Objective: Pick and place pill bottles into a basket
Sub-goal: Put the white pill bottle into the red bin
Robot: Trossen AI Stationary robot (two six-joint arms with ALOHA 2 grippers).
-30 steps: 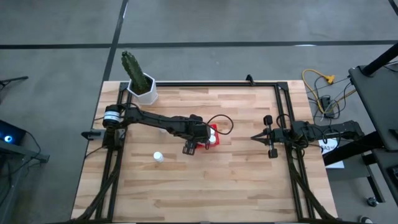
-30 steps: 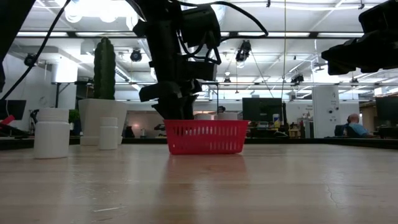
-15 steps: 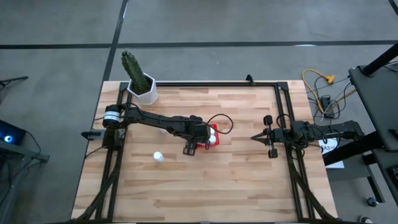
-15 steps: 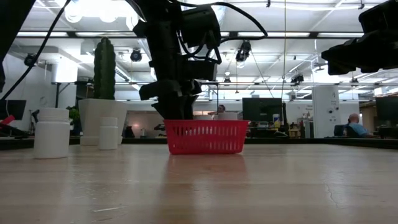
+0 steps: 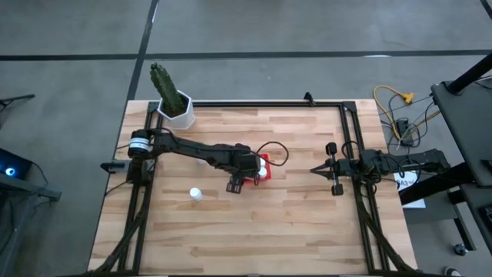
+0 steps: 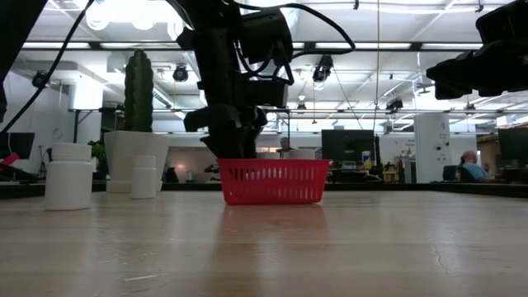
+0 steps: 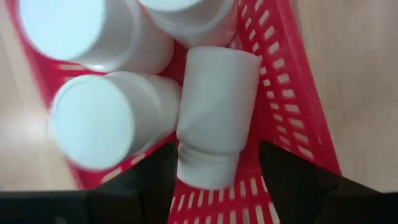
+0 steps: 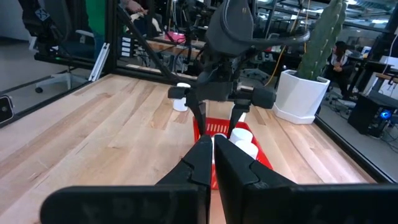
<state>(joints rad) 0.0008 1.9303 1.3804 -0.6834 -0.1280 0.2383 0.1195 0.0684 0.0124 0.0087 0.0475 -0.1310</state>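
Left wrist view: a pill bottle lies between parted jaws, inside the basket.
Left wrist view shows the left gripper [image 7: 217, 168] with its jaws spread to either side of a tipped pill bottle [image 7: 216, 112], whose long axis runs straight away from the wrist, cap end nearest; whether they touch it I cannot tell. Other bottles [image 7: 112, 118] crowd beside it in the red basket [image 7: 292, 112].
High view puts that gripper [image 5: 242, 183] over the basket [image 5: 264, 159] mid-worktop [image 5: 292, 231], while one loose bottle [image 5: 196, 194] stands nearer the left arm than the right.
Right wrist view shows the right gripper [image 8: 211, 144] with jaws closed, empty, well apart from the basket [image 8: 208, 127].
Low view shows two bottles [image 6: 68, 175] standing well aside of the basket [image 6: 272, 183].
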